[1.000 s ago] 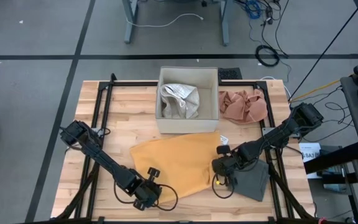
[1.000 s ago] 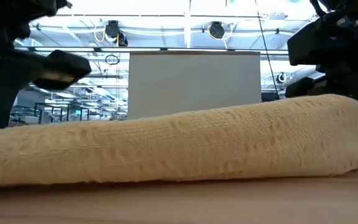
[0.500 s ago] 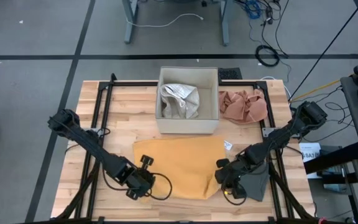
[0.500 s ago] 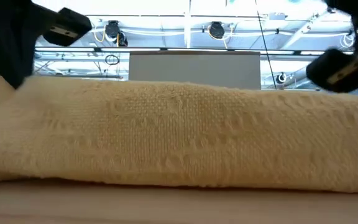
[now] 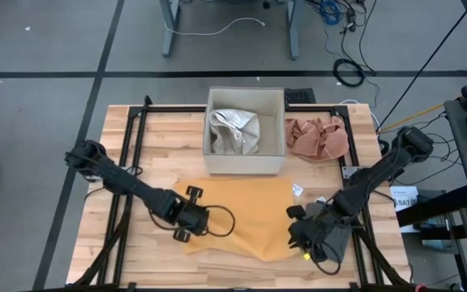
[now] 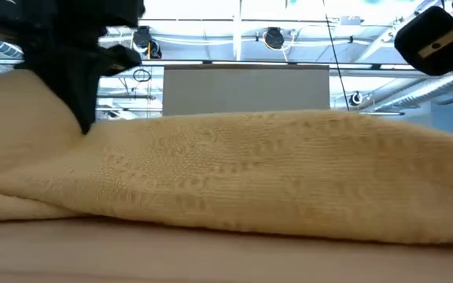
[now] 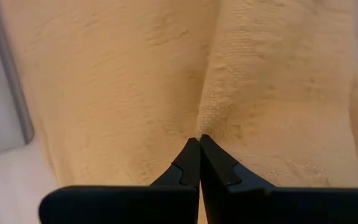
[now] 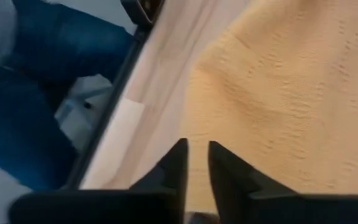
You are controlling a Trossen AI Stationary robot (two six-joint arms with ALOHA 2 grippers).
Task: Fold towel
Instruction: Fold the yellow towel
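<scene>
A yellow towel (image 5: 246, 215) lies spread on the wooden table in front of a box; in the low view (image 6: 250, 173) its left end rises off the table. My left gripper (image 5: 186, 227) (image 7: 199, 140) is shut on the towel near its near left corner. My right gripper (image 5: 305, 238) (image 8: 196, 152) stands above the towel's near right corner with a narrow gap between its fingers. The towel's edge (image 8: 194, 93) runs just ahead of them, and I cannot tell whether they touch it. My left gripper pinches the towel near its near left corner between its two fingertips, where a crease (image 7: 207, 118) runs away from them. The fingers come from above, pointing steeply down. That end of the towel is lifted and the rest lies on the table.
A box (image 5: 246, 162) holding a pale cloth (image 5: 235, 130) stands behind the towel. A pink cloth (image 5: 319, 138) lies at the far right. A grey cloth (image 5: 340, 235) lies under my right arm. Black frame rails (image 5: 128, 162) run along the table's sides.
My left gripper has risen and moved from the near edge toward the far edge, drawing the towel's near left part up with it while the rest stays on the table. My right gripper has moved toward the near edge and risen.
</scene>
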